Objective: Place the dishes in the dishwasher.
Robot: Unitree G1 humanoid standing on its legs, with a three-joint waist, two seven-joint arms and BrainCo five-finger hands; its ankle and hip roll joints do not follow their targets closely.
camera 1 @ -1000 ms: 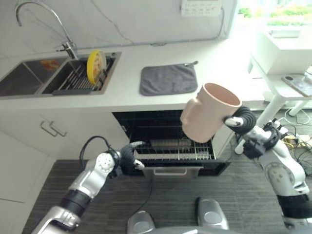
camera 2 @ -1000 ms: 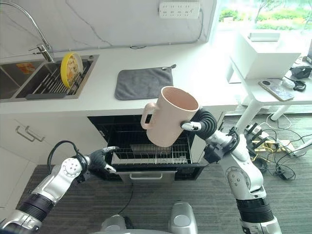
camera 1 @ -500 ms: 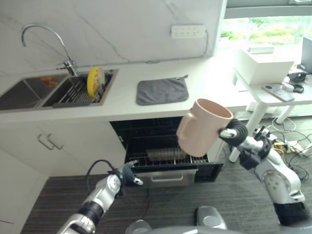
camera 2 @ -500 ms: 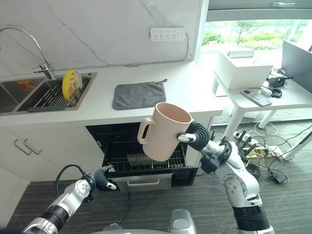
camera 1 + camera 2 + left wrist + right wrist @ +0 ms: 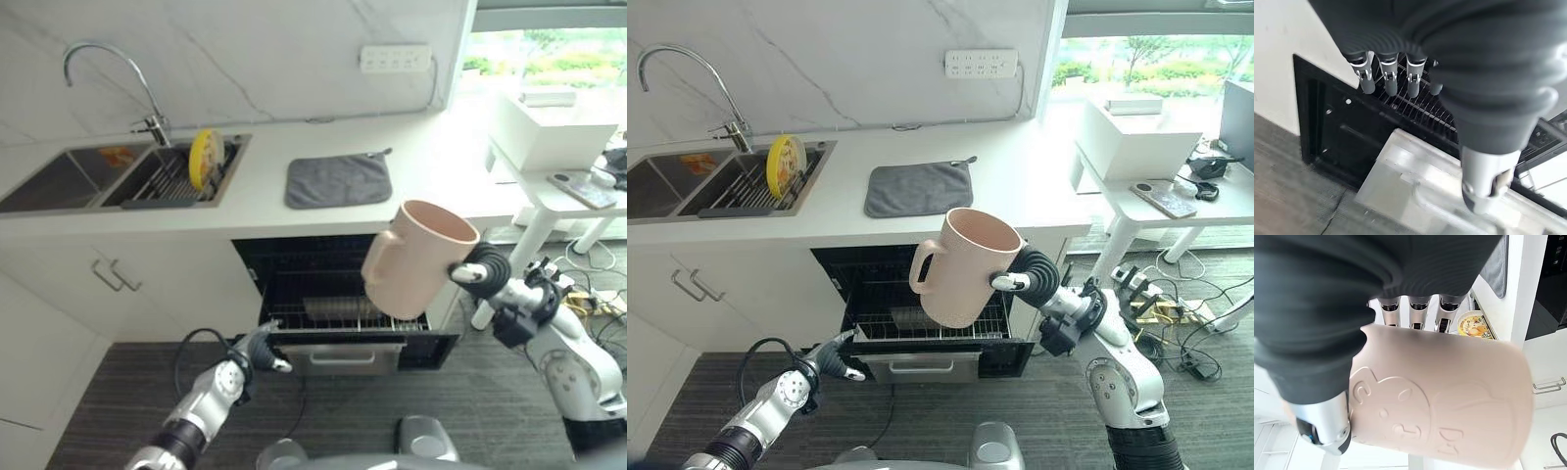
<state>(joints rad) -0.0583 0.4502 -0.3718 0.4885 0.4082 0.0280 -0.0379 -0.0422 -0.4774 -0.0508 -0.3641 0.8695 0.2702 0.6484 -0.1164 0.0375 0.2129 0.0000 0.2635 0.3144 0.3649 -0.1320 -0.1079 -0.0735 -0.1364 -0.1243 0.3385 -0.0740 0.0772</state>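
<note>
Right hand (image 5: 1031, 277): fingers and thumb curled round a large pink mug (image 5: 965, 266), clamping its wall near the rim. The mug is held in the air, tilted, handle toward the robot's left, above the open dishwasher (image 5: 921, 313).

Left hand (image 5: 835, 354): low, at the front left corner of the pulled-out dishwasher rack (image 5: 343, 313); fingers (image 5: 1386, 78) straight and loosely spread, holding nothing. Fingertips sit at the rack's wire edge (actual contact cannot be told).

Dishwasher: set under the white counter (image 5: 1038, 196); its rack holds a small grey tray-like item, otherwise bare wire.

Yellow plate (image 5: 782, 165): standing on edge in the drainer of the sink (image 5: 686, 186), beside the tap (image 5: 108, 73).

Grey cloth mat (image 5: 919, 187): flat on the counter above the dishwasher.
</note>
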